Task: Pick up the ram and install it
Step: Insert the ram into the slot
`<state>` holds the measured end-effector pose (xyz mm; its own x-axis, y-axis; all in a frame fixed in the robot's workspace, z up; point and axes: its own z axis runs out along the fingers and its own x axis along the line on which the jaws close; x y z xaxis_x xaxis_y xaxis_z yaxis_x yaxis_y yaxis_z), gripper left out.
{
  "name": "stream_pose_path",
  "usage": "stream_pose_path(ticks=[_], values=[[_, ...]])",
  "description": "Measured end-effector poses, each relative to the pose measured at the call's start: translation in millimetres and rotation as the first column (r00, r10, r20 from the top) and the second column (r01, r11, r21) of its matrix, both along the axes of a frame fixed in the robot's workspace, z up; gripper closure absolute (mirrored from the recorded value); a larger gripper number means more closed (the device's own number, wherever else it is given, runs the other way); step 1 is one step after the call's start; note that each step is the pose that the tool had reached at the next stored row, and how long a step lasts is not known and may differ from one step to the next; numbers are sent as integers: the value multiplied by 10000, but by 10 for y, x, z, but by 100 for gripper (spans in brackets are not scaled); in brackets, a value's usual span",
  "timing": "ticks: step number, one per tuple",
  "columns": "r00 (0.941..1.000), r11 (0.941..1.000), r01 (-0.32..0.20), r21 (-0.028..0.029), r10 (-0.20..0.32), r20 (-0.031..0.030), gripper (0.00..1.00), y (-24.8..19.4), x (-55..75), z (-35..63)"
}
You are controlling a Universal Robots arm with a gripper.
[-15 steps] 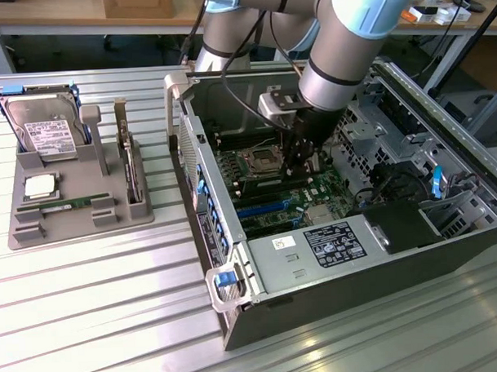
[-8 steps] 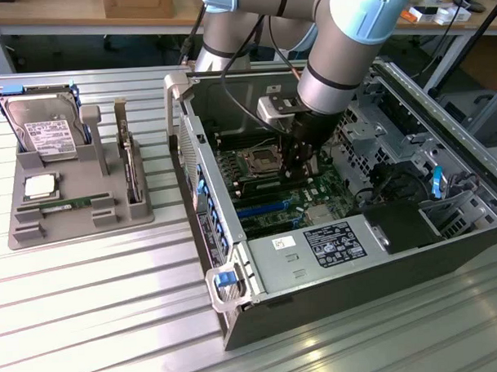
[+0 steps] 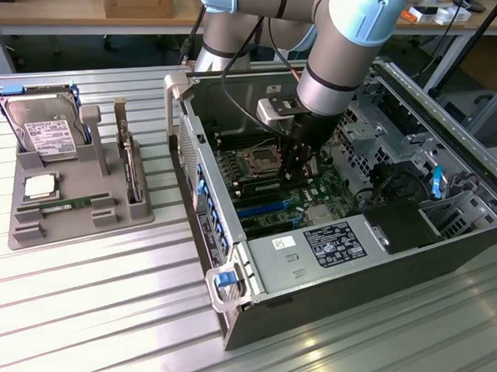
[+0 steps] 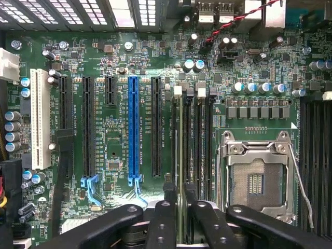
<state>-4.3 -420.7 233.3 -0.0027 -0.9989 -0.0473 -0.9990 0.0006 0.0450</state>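
Motherboard [image 4: 129, 67], gripper [image 4: 179, 220] astride ram [image 4: 179, 155] in slot

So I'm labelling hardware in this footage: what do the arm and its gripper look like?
The arm is a thick tube in silver-grey metal with pale blue caps at the joints. A black cable loops beside it, and a small silver-grey box sits at the wrist. The gripper is black; in the wrist view its fingers are matte black links with round pivot screws.
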Motion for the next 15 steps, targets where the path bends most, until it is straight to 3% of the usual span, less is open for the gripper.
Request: stream_pose_path(ticks=[2, 4, 5, 10, 13, 15], values=[[10000, 10000, 0, 3, -1, 22, 80, 23, 0, 105], [10000, 10000, -9, 2, 9, 33, 82, 48, 5, 136], [10000, 10000, -49, 2, 49, -29, 90, 45, 85, 132], [9991, 9999, -137, -28, 136, -405, 90, 37, 573, 78], [9985, 9999, -168, -38, 166, -514, 90, 22, 829, 75], [9985, 9998, -172, -38, 170, -520, 90, 21, 905, 148]])
